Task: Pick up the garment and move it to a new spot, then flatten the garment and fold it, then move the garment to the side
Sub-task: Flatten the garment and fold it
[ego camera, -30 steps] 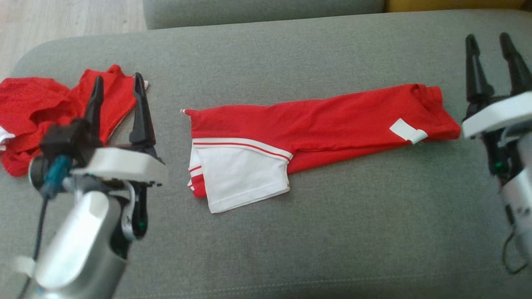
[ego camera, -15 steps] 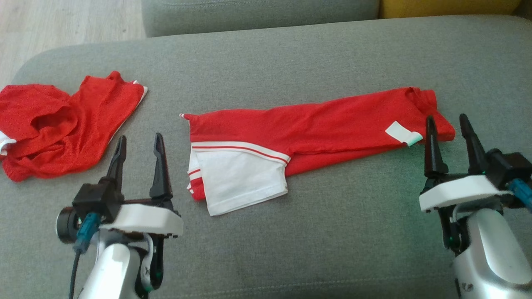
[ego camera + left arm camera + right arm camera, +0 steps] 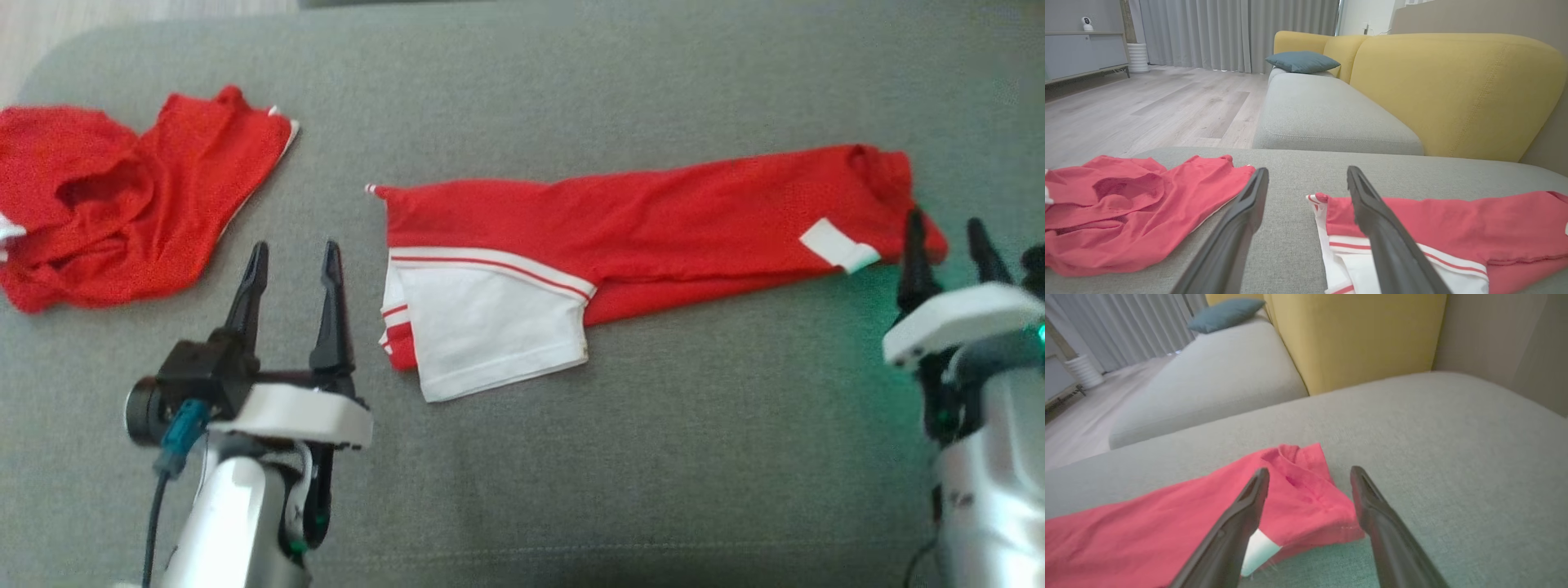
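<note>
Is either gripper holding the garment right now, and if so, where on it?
Nothing is held. The left gripper is open beside the folded garment; the right gripper is open at its right end.

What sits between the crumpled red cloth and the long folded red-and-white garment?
Head view: bare grey sofa cushion, with the left gripper, jaws open, over it.

Matt red-and-white cloth garment lies on a coarse-woven grey fabric cushion; glossy dark fingers.
</note>
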You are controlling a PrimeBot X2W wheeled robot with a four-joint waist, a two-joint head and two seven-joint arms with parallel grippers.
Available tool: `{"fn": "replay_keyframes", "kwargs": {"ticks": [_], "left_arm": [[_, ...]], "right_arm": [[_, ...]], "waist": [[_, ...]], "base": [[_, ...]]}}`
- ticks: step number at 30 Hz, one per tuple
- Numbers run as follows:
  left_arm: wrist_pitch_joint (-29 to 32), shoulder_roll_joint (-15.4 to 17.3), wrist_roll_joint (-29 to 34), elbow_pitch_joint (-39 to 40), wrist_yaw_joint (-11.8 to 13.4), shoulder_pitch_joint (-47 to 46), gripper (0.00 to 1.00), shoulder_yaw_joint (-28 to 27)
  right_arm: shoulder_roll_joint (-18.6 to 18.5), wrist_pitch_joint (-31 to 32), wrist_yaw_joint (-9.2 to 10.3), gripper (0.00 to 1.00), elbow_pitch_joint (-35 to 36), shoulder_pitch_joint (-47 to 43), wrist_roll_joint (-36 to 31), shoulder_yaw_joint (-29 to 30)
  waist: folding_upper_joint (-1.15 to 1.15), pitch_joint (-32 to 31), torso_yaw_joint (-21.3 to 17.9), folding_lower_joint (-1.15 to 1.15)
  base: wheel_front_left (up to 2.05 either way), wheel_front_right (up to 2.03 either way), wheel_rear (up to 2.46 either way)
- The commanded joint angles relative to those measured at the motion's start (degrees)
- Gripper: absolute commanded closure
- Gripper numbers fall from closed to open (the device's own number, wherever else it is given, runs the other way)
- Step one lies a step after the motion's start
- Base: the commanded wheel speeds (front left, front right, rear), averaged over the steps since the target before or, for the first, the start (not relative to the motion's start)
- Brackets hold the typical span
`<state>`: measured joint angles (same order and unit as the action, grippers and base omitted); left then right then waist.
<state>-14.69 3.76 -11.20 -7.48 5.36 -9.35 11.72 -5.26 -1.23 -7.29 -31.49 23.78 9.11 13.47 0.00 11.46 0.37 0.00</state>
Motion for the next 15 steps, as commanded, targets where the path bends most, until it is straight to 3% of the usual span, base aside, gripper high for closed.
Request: {"fn": "replay_keyframes", "kwargs": {"ticks": [1,8,15], "left_arm": [[-0.3,0.25,0.52,1.69,-0.32,-2.73,0.0,-2.48],[-0.3,-0.46,1.37,0.94,-1.62,-4.57,0.0,-3.45],[-0.3,-0.72,2.03,0.85,-2.23,-5.67,0.0,-4.66]], "right_arm": [[-0.56,0.45,-0.2,0.0,1.2,2.73,0.22,-0.82],[-3.36,9.08,-0.2,0.0,-9.38,10.59,-1.66,6.28],[-4.94,12.08,-0.2,0.0,-16.68,15.17,-3.77,7.28]], "waist": [[0.0,1.5,1.14,0.0],[0.0,5.06,3.36,0.0],[0.0,6.48,3.88,0.0]], "base": [[0.0,0.0,0.0],[0.0,0.0,0.0],[0.0,0.0,0.0]]}}
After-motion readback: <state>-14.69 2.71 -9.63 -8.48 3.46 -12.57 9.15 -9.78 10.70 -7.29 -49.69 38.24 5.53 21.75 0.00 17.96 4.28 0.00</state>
